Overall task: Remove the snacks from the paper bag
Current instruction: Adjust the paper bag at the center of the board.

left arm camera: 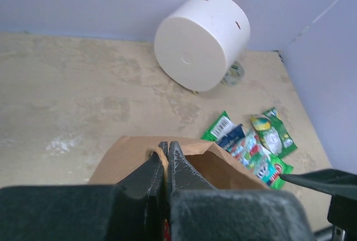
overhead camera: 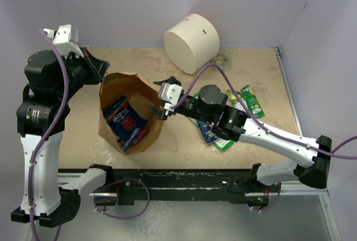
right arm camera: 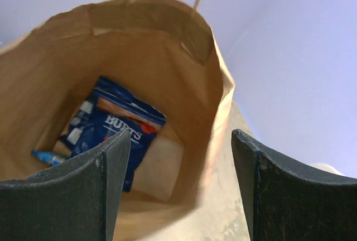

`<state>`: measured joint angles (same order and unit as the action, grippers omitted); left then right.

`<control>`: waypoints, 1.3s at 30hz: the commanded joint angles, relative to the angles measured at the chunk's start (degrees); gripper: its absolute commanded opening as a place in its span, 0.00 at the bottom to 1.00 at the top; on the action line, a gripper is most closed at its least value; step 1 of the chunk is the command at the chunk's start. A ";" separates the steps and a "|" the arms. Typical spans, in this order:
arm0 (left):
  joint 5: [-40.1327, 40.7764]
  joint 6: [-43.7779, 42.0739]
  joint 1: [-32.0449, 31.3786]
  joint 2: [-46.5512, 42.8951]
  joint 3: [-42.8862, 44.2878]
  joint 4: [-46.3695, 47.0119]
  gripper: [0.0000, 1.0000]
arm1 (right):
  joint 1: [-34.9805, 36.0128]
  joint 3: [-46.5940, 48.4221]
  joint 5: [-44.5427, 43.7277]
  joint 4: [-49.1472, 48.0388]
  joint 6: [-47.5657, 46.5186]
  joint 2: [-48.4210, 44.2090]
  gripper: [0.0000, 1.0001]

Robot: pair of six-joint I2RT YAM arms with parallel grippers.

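Left arm: stands tall at the left, forearm angled in toward the far-left corner of the bag (overhead camera: 129, 112). The left gripper (overhead camera: 100, 73) meets the handle there. The left wrist view shows the jaws pressed together with the bag's thin cord handle pinched between the fingertips (left arm camera: 174, 157).

Right arm: stretched high above the table (overhead camera: 83, 140) from the right, wrist turned toward the bag mouth. The right gripper (overhead camera: 156, 109) sits at the bag's right rim. In the right wrist view its fingers (right arm camera: 114, 188) are spread wide with nothing between them, aimed into the opening.

Task items: the bag lies tilted with its mouth facing the right arm. One blue packet (overhead camera: 125, 123) lies inside on the lower wall. The other packets (overhead camera: 252, 101), green and blue, lie on the table right of the bag, partly under the right forearm.

Differences between views: the right wrist and overhead views both look down the interior, showing the blue packet (right arm camera: 111, 129) against the bottom; the right wrist view also shows a second blue edge at lower left. Only the left wrist view shows the packets (left arm camera: 257, 146) unobstructed, overlapping in a loose heap. It also shows the tape roll (left arm camera: 234, 72) touching the side of the white cylinder (left arm camera: 201, 40). The overhead view alone shows both arms whole.
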<state>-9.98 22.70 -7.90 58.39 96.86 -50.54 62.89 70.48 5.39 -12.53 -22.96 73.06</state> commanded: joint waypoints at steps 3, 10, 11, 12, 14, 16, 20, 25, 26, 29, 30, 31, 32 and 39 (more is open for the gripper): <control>6.60 -10.75 -0.18 3.58 7.11 6.93 0.00 | -0.19 2.00 -7.88 -1.60 -2.04 -0.58 0.76; -8.24 -14.60 -1.46 1.84 -2.01 11.38 0.00 | -0.29 -3.06 -10.98 0.47 -1.09 -4.68 0.77; -10.78 -14.35 -1.64 1.82 -3.34 11.99 0.00 | -0.27 -3.88 -11.14 0.81 -0.63 -5.32 0.77; -13.26 -14.00 -1.86 1.85 -4.69 12.61 0.00 | -0.31 -4.66 -11.12 0.98 -0.06 -5.81 0.77; -17.83 -12.79 -2.32 2.15 -7.01 14.67 0.00 | -0.29 -6.58 -11.10 1.38 1.36 -6.51 0.77; -22.52 -10.75 -2.74 2.98 -9.04 16.72 0.00 | -0.30 -8.44 -11.02 1.76 3.25 -7.18 0.77; -33.96 -0.82 -2.91 5.05 -14.86 25.68 0.00 | -0.27 -11.84 -12.31 1.17 6.16 -8.75 0.76; -28.29 4.01 -2.91 7.42 -14.86 25.13 0.00 | -0.29 -13.91 -14.07 1.72 14.92 -10.61 0.76; -27.26 3.83 -2.91 7.39 -14.30 24.43 0.00 | -0.30 -13.89 -16.57 1.57 15.42 -10.54 0.76; -23.28 2.77 -2.91 6.59 -12.19 19.90 0.00 | -1.20 -9.57 -25.06 3.58 17.67 -7.72 0.78; -22.14 2.42 -2.91 6.05 -11.74 18.59 0.00 | -2.44 -7.72 -26.63 4.71 19.10 -6.49 0.78; -21.29 2.30 -2.91 5.33 -11.79 17.59 0.00 | -4.21 -5.50 -27.14 5.89 21.63 -5.39 0.78; -20.55 2.29 -2.91 4.63 -11.85 17.03 0.00 | -7.89 -3.15 -27.30 7.38 25.90 -4.11 0.78; -17.13 1.73 -2.91 2.86 -11.12 13.96 0.00 | -24.67 23.56 -15.74 30.71 50.00 9.66 0.80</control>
<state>-29.28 24.49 -10.63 62.39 82.50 -36.32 43.24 80.77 -15.51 5.56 12.78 78.17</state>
